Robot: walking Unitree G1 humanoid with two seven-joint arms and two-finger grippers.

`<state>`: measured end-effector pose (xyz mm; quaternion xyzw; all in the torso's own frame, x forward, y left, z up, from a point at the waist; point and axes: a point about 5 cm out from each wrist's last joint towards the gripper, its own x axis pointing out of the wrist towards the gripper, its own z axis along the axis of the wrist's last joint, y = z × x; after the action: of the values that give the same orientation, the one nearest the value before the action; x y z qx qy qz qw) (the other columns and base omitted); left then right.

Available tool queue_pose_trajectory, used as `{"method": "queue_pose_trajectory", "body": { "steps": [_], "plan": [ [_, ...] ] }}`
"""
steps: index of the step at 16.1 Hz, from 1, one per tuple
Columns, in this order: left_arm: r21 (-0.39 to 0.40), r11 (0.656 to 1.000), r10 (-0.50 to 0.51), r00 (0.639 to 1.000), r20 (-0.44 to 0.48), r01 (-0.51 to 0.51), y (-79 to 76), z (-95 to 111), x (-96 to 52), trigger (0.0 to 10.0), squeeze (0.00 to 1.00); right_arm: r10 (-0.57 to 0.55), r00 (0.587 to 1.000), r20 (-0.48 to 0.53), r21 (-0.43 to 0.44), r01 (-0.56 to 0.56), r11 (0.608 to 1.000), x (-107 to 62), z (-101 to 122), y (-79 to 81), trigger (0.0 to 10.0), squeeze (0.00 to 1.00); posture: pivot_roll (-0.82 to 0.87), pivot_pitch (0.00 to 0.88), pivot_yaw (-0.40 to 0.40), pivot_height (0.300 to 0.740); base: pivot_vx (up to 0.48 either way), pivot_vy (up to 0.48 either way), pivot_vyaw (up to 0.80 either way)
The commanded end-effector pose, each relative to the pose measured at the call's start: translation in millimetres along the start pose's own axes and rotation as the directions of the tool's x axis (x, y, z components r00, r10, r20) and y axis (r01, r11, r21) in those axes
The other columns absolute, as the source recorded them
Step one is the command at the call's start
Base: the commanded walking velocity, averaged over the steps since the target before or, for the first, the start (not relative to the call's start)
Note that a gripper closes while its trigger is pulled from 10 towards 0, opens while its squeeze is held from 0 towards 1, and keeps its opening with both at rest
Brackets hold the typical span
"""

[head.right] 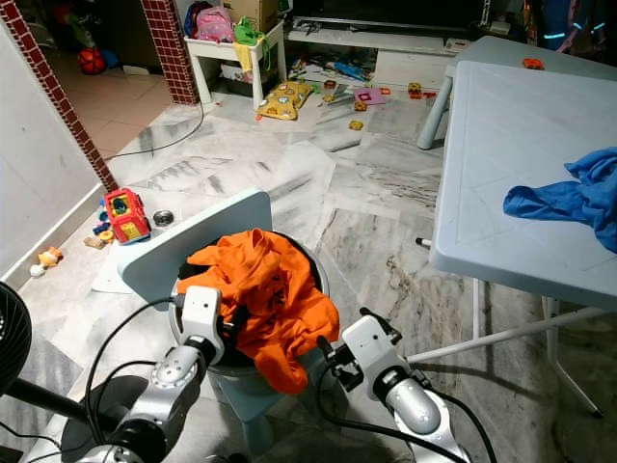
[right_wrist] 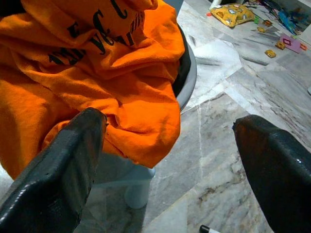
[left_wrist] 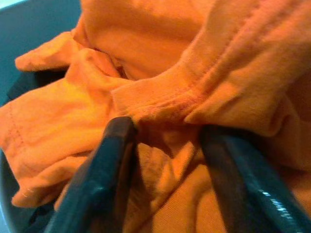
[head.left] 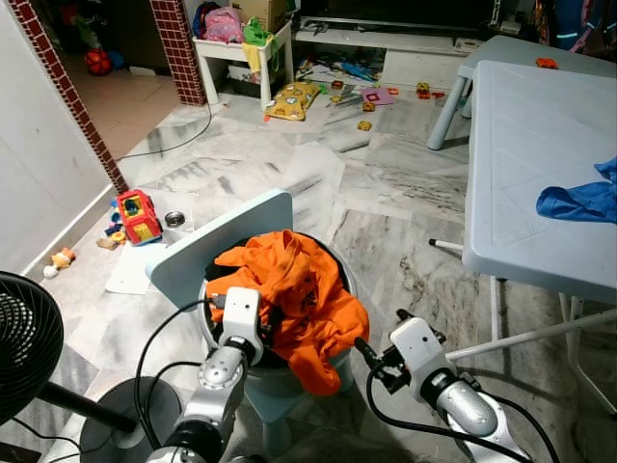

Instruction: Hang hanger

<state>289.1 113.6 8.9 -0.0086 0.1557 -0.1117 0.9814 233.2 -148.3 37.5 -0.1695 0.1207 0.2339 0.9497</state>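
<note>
Two grippers, left gripper [left_wrist: 163,145] in orange shirt [head.left: 289,280]

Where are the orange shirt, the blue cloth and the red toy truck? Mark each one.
orange shirt [head.left: 294,280], left eye view, on the bunched fabric at its middle.
blue cloth [head.left: 578,203], left eye view, on its crumpled middle.
red toy truck [head.left: 138,216], left eye view, on its red body.

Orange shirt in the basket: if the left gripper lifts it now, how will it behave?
Probably floppy: the orange shirt lies crumpled in folds and droops over the basket rim. It likely trails rather than lifting whole. The left gripper has fabric between its open fingers, so a bunched fold should hold.
</note>
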Motion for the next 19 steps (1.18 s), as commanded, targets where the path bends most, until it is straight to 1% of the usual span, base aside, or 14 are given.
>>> {"method": "queue_pose_trajectory", "body": {
  "steps": [1,2,4,6,9,13,14,16,17,18,19],
  "plan": [
    [0.01,1.0,0.012,1.0,0.005,-0.013,3.1,1,-0.1,0.0,0.0,0.002,1.0,-0.014,-0.009,-0.002,1.0,-1.3,-2,0.3,10.0,0.0,-0.2,0.079,0.04,0.74,0.0,0.0,0.0],
    [0.016,0.999,0.029,0.999,0.017,-0.03,5.3,2,-0.5,0.0,0.0,0.001,1.0,-0.018,-0.009,-0.001,1.0,-1.4,-3,0.7,10.0,0.0,-0.2,0.079,0.041,0.74,0.0,0.0,0.0],
    [0.055,0.996,0.065,0.996,0.06,-0.069,9.5,6,-2.1,0.0,0.0,0.0,1.0,-0.023,-0.009,0.0,1.0,-1.1,-4,1.3,10.0,0.0,-0.2,0.077,0.043,0.74,0.0,0.0,0.0],
    [0.054,0.995,0.084,0.993,0.083,-0.089,11.0,9,-3.1,0.0,0.0,-0.002,1.0,-0.025,-0.009,0.002,1.0,0.3,-4,1.4,10.0,0.0,-0.19,0.075,0.044,0.74,0.0,0.0,0.0],
    [0.065,0.993,0.089,0.991,0.103,-0.096,10.7,11,-3.8,0.0,0.0,-0.004,1.0,-0.026,-0.009,0.003,1.0,2.6,-4,1.5,10.0,0.0,-0.19,0.068,0.044,0.74,0.0,0.0,0.0],
    [0.112,0.986,0.102,0.98,0.17,-0.122,12.7,21,-4.9,0.0,0.0,-0.007,1.0,-0.023,-0.012,0.007,1.0,5.6,-4,0.3,10.0,0.0,-0.18,0.06,0.044,0.74,0.0,0.0,0.0],
    [0.172,0.975,0.099,0.966,0.239,-0.143,12.9,30,-7.9,0.0,0.0,-0.01,1.0,-0.023,-0.012,0.01,1.0,6.5,-4,0.1,10.0,0.0,-0.18,0.058,0.044,0.74,0.0,0.0,0.0],
    [0.231,0.962,0.073,0.95,0.304,-0.148,9.5,39,-11.1,0.0,0.0,-0.012,1.0,-0.022,-0.013,0.012,1.0,7.5,-4,-0.1,10.0,0.0,-0.18,0.055,0.043,0.74,0.0,0.0,0.0],
    [0.255,0.957,0.049,0.941,0.334,-0.14,6.0,42,-13.3,0.0,0.0,-0.012,1.0,-0.021,-0.013,0.012,1.0,7.8,-4,0.2,10.0,0.0,-0.18,0.055,0.043,0.74,0.0,0.0,0.0],
    [0.296,0.948,0.007,0.934,0.357,-0.12,0.1,45,-16.3,0.0,0.0,-0.012,1.0,-0.021,-0.013,0.012,1.0,8.1,-4,0.2,10.0,0.0,-0.18,0.054,0.043,0.74,0.0,0.0,0.0],
    [0.327,0.94,-0.023,0.937,0.348,-0.098,-4.0,42,-17.2,0.0,0.0,-0.012,1.0,-0.02,-0.013,0.011,1.0,8.4,-3,0.3,10.0,0.0,-0.18,0.054,0.042,0.74,0.0,0.0,0.0]
  ]
}}
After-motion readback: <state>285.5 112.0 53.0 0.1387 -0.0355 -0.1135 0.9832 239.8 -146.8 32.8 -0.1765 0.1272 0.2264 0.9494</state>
